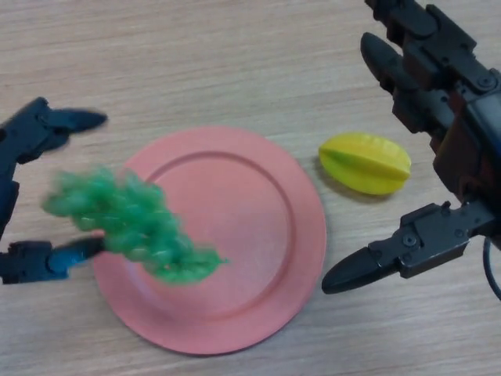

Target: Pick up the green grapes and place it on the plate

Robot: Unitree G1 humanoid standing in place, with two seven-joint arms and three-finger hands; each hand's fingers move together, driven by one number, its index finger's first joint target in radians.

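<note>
The green grapes, one bunch, lie over the left rim of the pink plate, with the long axis running from beyond the plate's left edge down toward its centre. The left robot hand is the nearer: its fingers are spread above and below the bunch's outer end, and whether they pinch it cannot be told. The right robot hand stands well right of the plate, fingers apart, holding nothing. One yellow starfruit lies on the worktop just right of the plate. Count: one bunch, one plate, one starfruit.
</note>
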